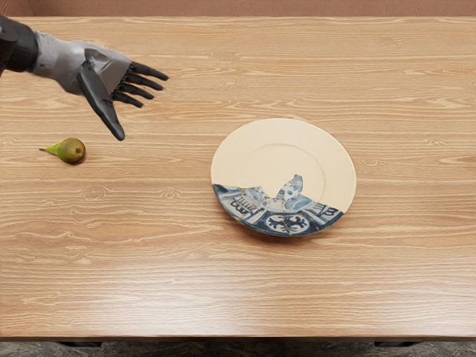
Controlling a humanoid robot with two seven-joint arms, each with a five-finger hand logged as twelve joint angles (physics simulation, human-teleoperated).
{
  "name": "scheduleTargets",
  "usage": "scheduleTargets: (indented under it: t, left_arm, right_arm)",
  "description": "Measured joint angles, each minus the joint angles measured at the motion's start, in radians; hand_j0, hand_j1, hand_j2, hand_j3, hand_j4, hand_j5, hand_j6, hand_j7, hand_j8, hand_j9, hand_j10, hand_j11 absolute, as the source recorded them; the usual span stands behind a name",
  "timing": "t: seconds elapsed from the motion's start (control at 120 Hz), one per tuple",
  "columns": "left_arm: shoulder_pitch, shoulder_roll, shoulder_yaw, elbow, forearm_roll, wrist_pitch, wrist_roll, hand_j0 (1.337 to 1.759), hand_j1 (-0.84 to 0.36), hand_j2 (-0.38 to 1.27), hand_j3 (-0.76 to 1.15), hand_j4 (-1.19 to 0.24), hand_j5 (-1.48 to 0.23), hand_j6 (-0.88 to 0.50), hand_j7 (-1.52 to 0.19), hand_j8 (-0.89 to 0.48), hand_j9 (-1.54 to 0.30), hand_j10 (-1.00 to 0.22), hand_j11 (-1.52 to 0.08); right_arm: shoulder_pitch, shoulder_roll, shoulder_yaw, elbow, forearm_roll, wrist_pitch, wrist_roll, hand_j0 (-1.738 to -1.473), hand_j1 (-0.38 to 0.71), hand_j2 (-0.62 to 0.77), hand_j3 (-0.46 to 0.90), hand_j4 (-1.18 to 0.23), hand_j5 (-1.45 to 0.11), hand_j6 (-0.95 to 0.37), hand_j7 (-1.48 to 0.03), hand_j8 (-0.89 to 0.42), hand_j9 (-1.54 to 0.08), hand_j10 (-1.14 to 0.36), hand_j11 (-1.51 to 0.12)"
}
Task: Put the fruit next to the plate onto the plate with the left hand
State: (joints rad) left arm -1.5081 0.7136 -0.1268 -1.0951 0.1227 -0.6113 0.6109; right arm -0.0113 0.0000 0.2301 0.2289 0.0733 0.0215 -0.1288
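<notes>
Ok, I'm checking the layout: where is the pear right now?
In the head view, the pear lies on the left side of the table, well left of the plate, just below-left of the open left hand.

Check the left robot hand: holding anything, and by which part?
Nothing. The left robot hand is open above the table, apart from the pear.

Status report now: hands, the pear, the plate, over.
Left hand open, above the table, holds nothing. Pear lying on the table, left of the plate, apart from it. Plate holds nothing. Nothing stands between them.
</notes>
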Motion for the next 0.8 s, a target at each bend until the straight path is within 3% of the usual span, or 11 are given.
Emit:
scheduleTargets:
  t: [0.358,0.8]
  left_arm:
    - [0.002,-0.055,0.007,0.0,0.585,0.0,0.0,1.658,0.35,0.0,0.0,0.0,0.0,0.0,0.0,0.0,0.0,0.0,0.0]
    - [0.109,-0.022,0.01,-0.049,0.844,0.0,0.0,1.658,0.35,0.0,0.0,0.0,0.0,-0.01,0.0,0.0,0.0,0.0,0.0]
  right_arm:
    - [0.001,0.0,0.0,0.003,-0.001,0.0,0.0,-1.658,-0.32,-0.01,0.0,-0.03,-0.03,-0.03,-0.03,-0.03,-0.03,-0.03,-0.03]
    - [0.001,0.0,0.0,0.006,-0.001,0.0,0.0,-1.658,-0.32,-0.01,0.0,-0.03,-0.03,-0.03,-0.03,-0.03,-0.03,-0.03,-0.03]
